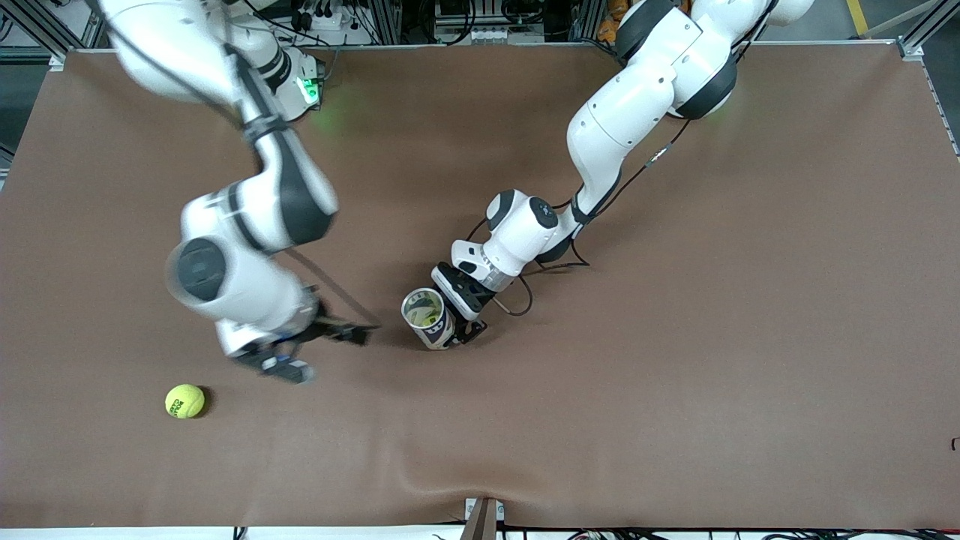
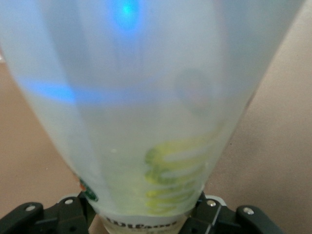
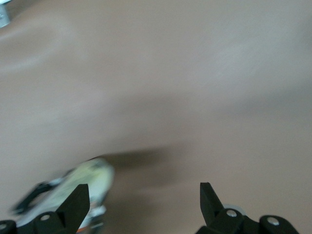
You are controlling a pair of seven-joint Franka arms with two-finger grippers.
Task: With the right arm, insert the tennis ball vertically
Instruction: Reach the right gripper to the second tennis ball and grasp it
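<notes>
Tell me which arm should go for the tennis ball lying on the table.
Right. The right gripper is open, empty and over the table between the tennis ball and the tube. The left gripper is shut on the tube, holding it tilted mid-table.

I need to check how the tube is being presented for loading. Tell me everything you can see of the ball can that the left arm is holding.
The ball can is a clear plastic tube with a pale rim, printed label and open mouth facing up toward the front camera. Yellow-green shows through its wall inside; whether that is a ball or print is unclear. It is tilted, near the table's middle, with the left gripper shut on its lower part. The left wrist view shows the translucent wall between the black fingers.
</notes>
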